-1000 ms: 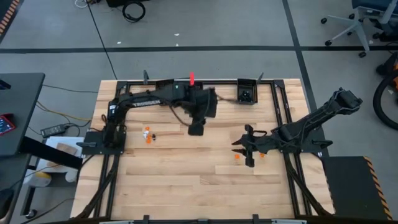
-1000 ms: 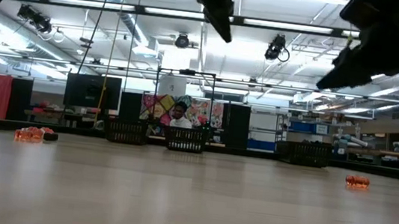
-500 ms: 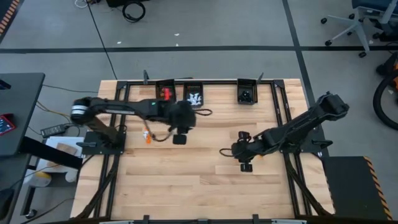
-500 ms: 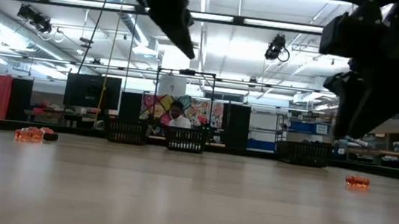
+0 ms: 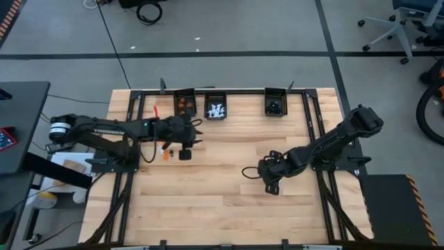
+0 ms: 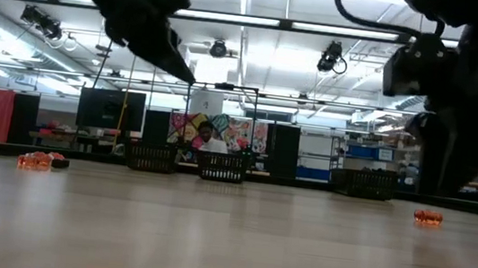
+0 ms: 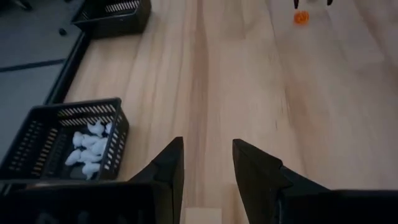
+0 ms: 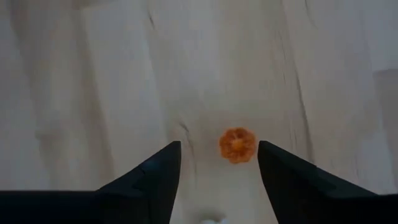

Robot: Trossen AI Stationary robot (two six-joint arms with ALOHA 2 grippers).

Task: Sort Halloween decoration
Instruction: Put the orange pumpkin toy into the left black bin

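The wooden table (image 5: 222,201) carries everything, with a black frame round its edges. The left arm (image 5: 104,128) reaches in from the left edge and the right arm (image 5: 333,142) from the right edge, both stretched low toward the middle. Three small black bins stand in a row along the far edge: the bin nearest the far left corner (image 5: 175,103) holds orange trinkets (image 5: 183,105), the middle bin (image 5: 207,107) holds white trinkets (image 5: 217,110), and the third bin (image 5: 267,104), apart toward the far right corner, has something dark in it that cannot be made out. The left claw (image 5: 196,133) hangs over the table just on the near side of the first two bins; its fingers (image 7: 171,163) stand apart with only bare wood between them, so it is open and holds nothing. The right claw (image 5: 266,173) is low over the middle of the table, a little toward the near edge, and its fingers (image 8: 158,171) are spread wide. Between them one orange pumpkin trinket (image 8: 237,144) lies flat on the wood, close to one finger, ungripped; whether it touches that finger cannot be told. A few loose orange trinkets (image 5: 165,151) lie toward the left edge, just beside the left claw. In the low view another orange piece (image 6: 427,217) rests on the wood.
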